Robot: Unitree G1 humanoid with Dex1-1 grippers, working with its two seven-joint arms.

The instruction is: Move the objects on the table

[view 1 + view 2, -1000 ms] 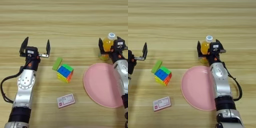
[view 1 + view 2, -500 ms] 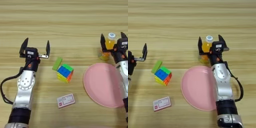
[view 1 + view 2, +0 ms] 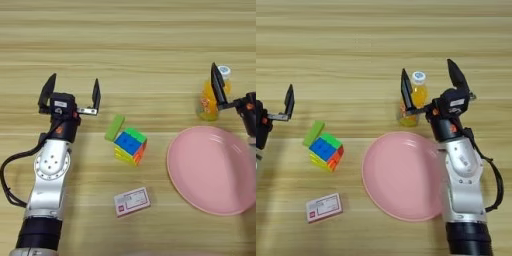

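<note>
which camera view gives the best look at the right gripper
The right eye view. There the right gripper shows whole, both black fingers spread open, the orange-juice bottle beside its left finger. The left eye view cuts it at the picture's edge: only one finger and part of the body show.

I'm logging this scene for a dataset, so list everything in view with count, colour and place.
table: one, light wood, fills the view
orange-juice bottle: one, orange with white cap, upright just beyond the plate's far edge
plate: one, pink, right of centre
Rubik's cube: one, multicoloured, left of the plate
green block: one, bright green, at the cube's far-left corner
card: one, pink and white, lying flat nearer than the cube
left gripper: one, black fingers, open, left of the block, holding nothing
right gripper: one, black fingers, open, one finger on the bottle's left, the other well to its right
</note>
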